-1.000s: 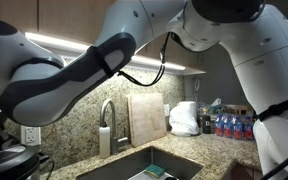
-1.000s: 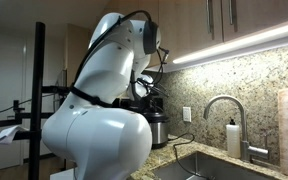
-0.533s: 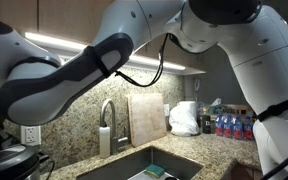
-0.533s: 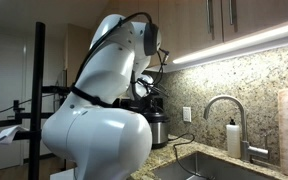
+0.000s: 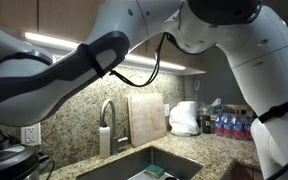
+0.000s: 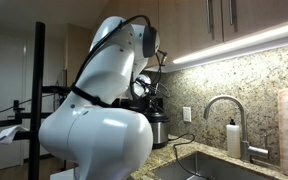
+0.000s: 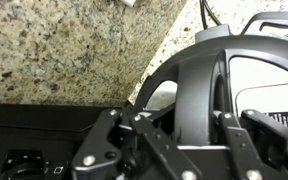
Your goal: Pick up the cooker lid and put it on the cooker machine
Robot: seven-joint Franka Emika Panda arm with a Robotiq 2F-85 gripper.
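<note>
In the wrist view my gripper (image 7: 189,128) is shut on the cooker lid (image 7: 198,75), a black glossy domed disc. Its dark band runs between my two fingers and its rim arcs up to the right. Pale surfaces show behind the lid. The cooker machine, a squat steel pot with a dark top, stands on the granite counter in both exterior views (image 5: 11,160) (image 6: 158,130). In an exterior view my gripper (image 6: 147,98) hangs just above the cooker machine, partly hidden by the arm.
A steel sink (image 5: 156,166) with a faucet (image 5: 107,112) lies beside the cooker. A pale cutting board (image 5: 147,118), a white bag (image 5: 184,118) and several bottles (image 5: 229,125) stand along the granite backsplash. A soap bottle (image 6: 233,138) stands by the faucet (image 6: 222,104).
The arm has shifted slightly in an exterior view. The lid stays in my grip on the cooker machine.
</note>
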